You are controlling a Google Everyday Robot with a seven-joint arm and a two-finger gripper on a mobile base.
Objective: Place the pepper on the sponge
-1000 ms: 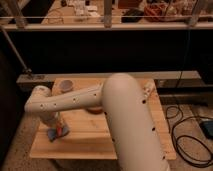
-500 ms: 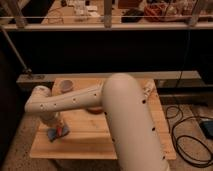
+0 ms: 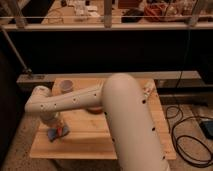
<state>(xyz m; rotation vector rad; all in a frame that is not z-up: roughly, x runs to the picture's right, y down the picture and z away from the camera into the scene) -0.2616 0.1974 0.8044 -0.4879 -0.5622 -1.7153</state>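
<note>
The gripper [image 3: 54,125] hangs low, fingers nearly closed, just above the flat, wavy-edged light-blue sponge [image 3: 53,135].
The slim, tapered orange-red pepper [image 3: 63,131] is at the fingertips; whether they pinch it cannot be told.

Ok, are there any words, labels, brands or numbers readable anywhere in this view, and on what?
None can be read.
The arm, wooden table, sponge and pepper show no lettering.
The clutter on the shelf behind is too blurred to tell.
The tool, nearly shut, is low over the sponge at the table's front left.
</note>
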